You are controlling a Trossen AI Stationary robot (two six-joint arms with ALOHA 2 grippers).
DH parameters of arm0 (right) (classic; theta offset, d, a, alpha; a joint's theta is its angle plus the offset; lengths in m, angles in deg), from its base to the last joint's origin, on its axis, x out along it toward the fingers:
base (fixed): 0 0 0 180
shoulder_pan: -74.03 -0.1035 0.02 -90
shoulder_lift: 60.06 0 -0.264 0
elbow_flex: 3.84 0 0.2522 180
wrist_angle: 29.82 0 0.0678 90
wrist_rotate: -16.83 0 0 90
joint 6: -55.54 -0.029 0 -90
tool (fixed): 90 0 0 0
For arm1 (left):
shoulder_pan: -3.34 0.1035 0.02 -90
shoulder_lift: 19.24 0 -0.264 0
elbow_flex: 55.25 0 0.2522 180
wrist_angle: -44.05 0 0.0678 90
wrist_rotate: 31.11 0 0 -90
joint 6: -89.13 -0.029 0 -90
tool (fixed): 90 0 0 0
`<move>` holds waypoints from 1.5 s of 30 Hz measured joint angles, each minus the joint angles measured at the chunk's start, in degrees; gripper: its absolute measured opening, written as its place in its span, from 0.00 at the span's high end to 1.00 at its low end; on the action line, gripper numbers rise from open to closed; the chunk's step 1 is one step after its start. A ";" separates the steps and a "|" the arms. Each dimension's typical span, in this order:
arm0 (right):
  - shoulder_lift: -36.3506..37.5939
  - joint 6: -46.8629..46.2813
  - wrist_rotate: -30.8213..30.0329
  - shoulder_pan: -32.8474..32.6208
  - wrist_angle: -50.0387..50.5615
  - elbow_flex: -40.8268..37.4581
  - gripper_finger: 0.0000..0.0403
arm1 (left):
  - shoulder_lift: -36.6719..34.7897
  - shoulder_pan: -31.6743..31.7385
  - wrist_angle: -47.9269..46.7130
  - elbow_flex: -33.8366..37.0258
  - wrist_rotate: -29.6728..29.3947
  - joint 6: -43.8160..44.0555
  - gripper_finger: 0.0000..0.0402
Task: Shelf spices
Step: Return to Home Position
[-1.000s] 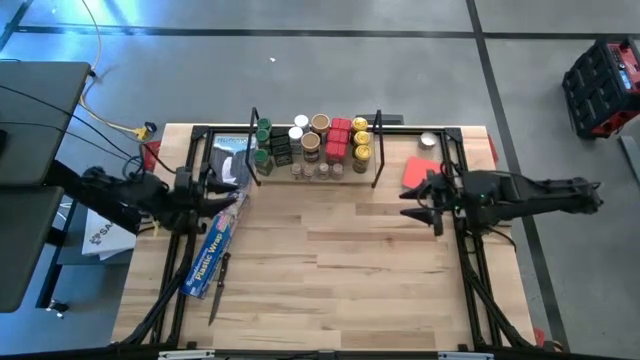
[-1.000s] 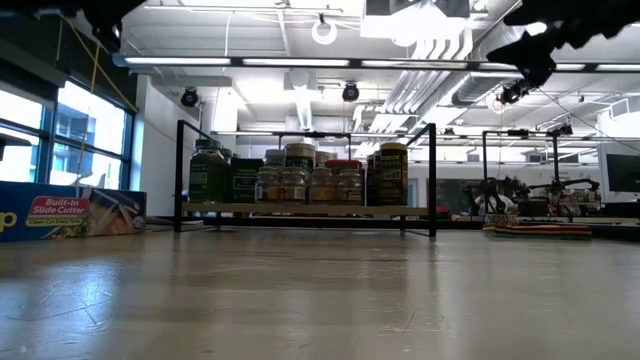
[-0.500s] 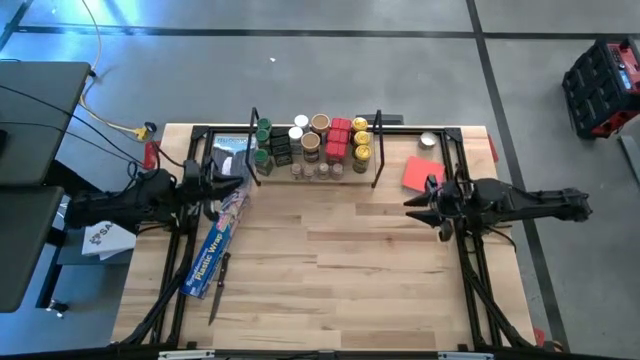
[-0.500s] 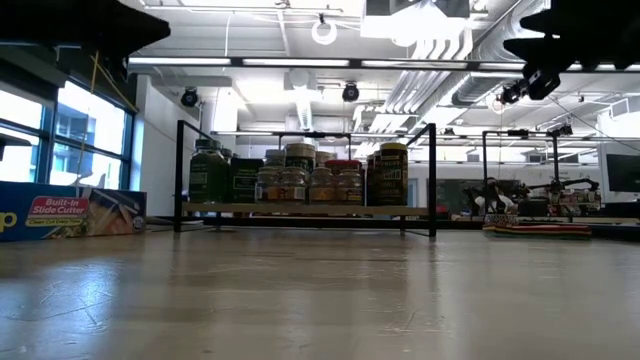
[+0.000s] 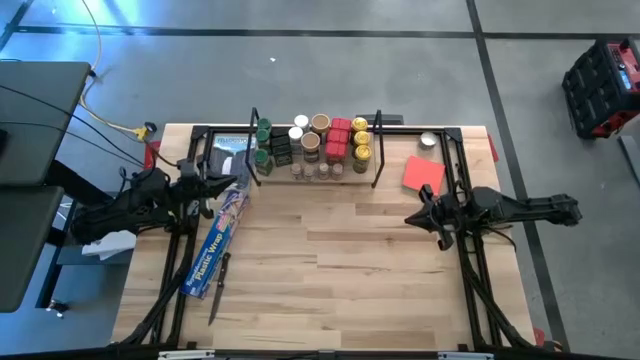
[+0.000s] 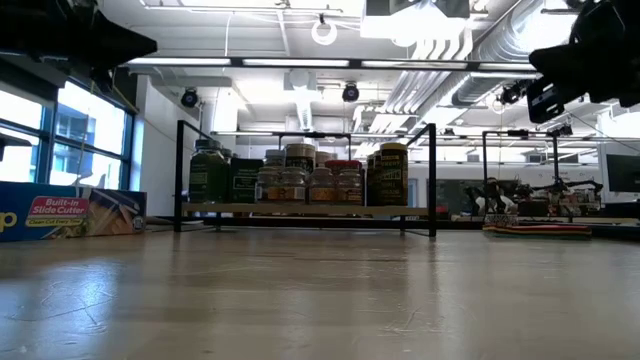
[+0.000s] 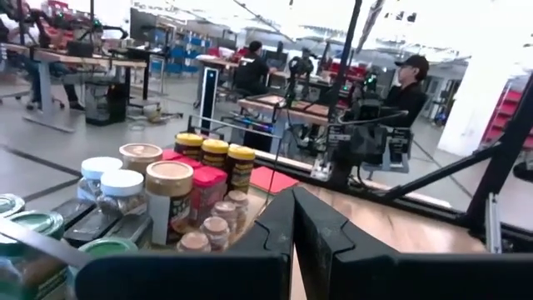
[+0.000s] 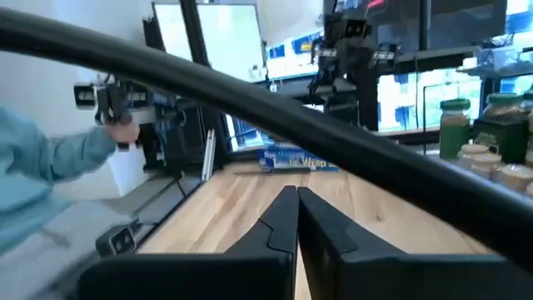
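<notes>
The tabletop [image 5: 330, 270] was made of light wood planks. Near its back edge, in the middle, stood the shelf [image 6: 300, 209], and the spices [image 5: 312, 146] stood on its board in close rows: green lids at the left, white and tan lids in the middle, red tins and yellow lids at the right, tiny jars in front. Left of the shelf a long blue box [image 5: 214, 246] lay slantwise, with a thin dark tool [image 5: 217, 296] just beside its near end. Right of the shelf lay a red card [image 5: 422, 173], and behind it a small round silver thing [image 5: 429, 140].
</notes>
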 joint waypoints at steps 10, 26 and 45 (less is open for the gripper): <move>1.55 4.85 1.45 0.00 1.14 -0.02 1.00 | 0.04 -0.02 12.77 8.13 5.42 0.13 1.00; 1.55 5.99 1.76 0.00 0.52 -0.04 1.00 | 2.41 -1.03 18.00 15.01 9.41 -3.48 1.00; 1.50 6.74 1.32 0.00 0.10 -0.07 1.00 | 7.02 -5.31 17.50 14.99 6.23 -1.59 0.99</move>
